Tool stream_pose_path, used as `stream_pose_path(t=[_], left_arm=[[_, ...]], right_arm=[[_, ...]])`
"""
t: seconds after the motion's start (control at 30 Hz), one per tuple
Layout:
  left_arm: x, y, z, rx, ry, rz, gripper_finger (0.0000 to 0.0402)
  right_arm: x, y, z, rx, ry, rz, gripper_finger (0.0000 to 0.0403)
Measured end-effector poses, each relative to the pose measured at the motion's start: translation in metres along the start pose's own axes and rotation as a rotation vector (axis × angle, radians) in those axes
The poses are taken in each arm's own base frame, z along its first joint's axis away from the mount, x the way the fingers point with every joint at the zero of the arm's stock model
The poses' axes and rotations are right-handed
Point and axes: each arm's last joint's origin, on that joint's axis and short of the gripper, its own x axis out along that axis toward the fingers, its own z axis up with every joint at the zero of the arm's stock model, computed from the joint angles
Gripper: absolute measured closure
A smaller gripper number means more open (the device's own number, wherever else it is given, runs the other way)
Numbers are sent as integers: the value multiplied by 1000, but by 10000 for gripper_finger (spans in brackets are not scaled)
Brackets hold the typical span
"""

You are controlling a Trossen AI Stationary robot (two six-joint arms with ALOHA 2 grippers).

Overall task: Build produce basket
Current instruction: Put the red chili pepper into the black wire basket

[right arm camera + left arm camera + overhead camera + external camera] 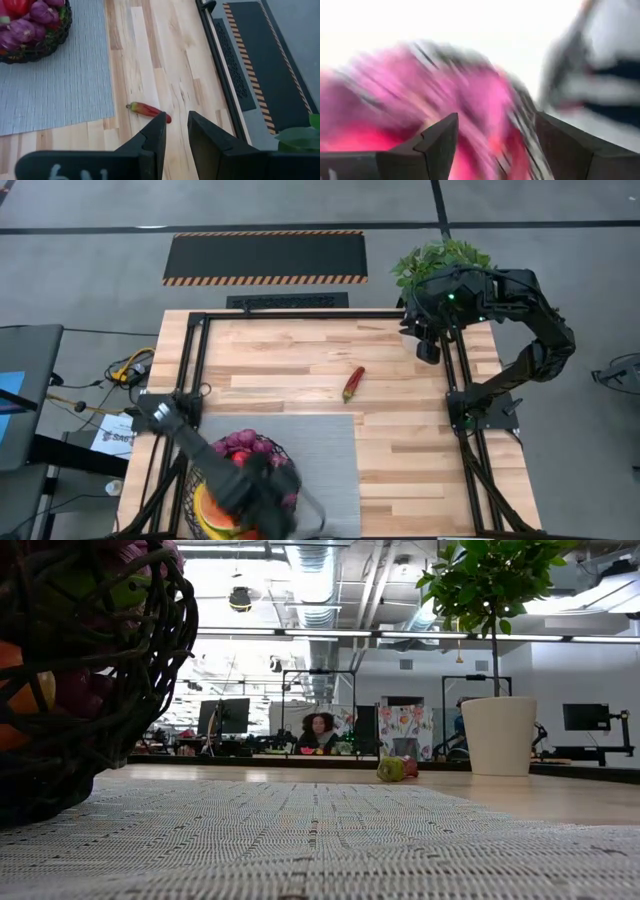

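We can see the basket sitting at the near left corner of the grey mat, stuffed with produce — purple bulbs, something red, a bit of orange and yellow. The left gripper hangs right over it, covering half the pile, and its fingers stand apart with nothing between them. Its wrist view is just a pink smear, so we can't tell which fruit it's looking at. One red pepper lies alone on the bare wood, well apart from the basket. The right gripper waits near the potted plant at the far right corner — fingers narrowly apart, holding nothing.
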Motion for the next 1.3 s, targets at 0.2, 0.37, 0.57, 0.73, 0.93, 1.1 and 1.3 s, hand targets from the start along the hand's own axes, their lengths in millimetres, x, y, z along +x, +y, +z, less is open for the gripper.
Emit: stream_pose_path(t=[0.2,0.37,0.57,0.73,0.93,1.1,1.3], left_arm=[[-6,67,86,-63,-322,296,152],[11,122,165,-154,-449,370,152],[49,173,234,-232,-604,287,152],[92,202,254,-244,-641,176,152],[131,218,250,-228,-688,155,152],[153,222,240,-268,-705,178,152],[178,216,232,-291,-710,170,152]], right_arm=[[0,0,-1,-3,11,1,298],[0,0,-4,-6,36,3,298],[-4,0,-6,-3,32,3,298],[-11,0,-9,0,14,1,298],[-16,-1,-12,1,0,-1,298],[-17,-1,-12,-3,-2,-1,298],[-16,-1,-11,-25,2,-1,298]])
